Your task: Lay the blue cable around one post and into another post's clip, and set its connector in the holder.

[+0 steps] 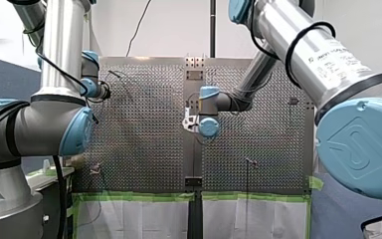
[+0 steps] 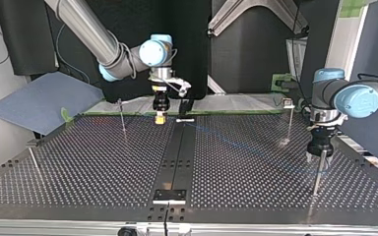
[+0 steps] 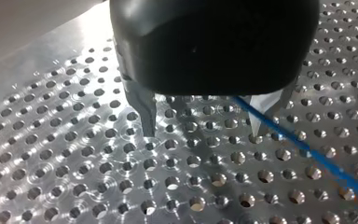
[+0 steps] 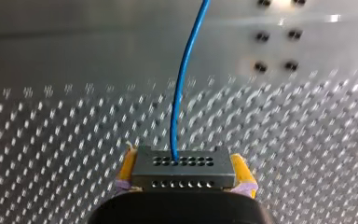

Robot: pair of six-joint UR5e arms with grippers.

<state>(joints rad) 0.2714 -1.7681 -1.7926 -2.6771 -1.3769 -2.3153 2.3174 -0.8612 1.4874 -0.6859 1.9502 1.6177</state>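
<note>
Perforated surface (image 2: 88,167): the cable lies low across it and appears unrouted. Right gripper (image 2: 160,117), far centre in the top view, is clamped on the black connector (image 4: 182,168), one yellow pad on each flank. Left gripper (image 3: 203,126) is beside the near post (image 2: 318,169) at that view's right, fingers apart and holding nothing. The blue cable (image 4: 181,88) passes one finger. Advise pinching the cable low and keeping light tension while wrapping it round the post.

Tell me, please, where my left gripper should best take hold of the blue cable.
Probably the straight stretch of the blue cable beside my left gripper, taken from above with the open jaws straddling it crosswise: it is thin and runs low over the perforated table. My right gripper holds the connector.
</note>
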